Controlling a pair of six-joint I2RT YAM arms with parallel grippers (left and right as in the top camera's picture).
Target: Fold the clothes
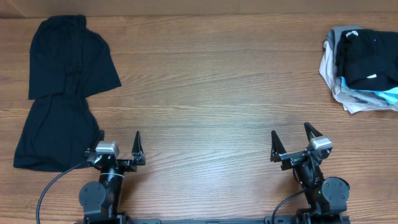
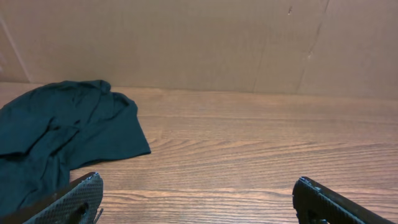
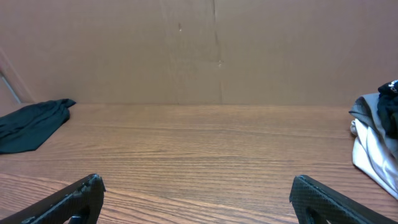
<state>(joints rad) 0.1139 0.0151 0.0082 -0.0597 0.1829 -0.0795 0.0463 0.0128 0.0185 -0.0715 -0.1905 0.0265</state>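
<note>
Lying spread: dark garment [image 1: 62, 93] is sprawling over the table [image 1: 211, 87] at 10 o'clock from the left gripper [image 1: 119, 142], its near edge close to the left finger.
Left arm: left gripper is sitting at the table's 7 o'clock, jaws spread wide, holding nothing.
Right arm: right gripper [image 1: 290, 134] is sitting at 5 o'clock, jaws likewise apart, empty.
Far corner: clothes pile [image 1: 364, 68] is resting at 1 o'clock from the right gripper, well apart.

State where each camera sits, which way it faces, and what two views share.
Overhead: above the table, looking straight down; left pincer and right pincer show at the bottom.
Left wrist: low behind its fingers, facing the wall and garment.
Right wrist: low, facing the wall; fingers show, pile at right.
Shared: all see the garment.
</note>
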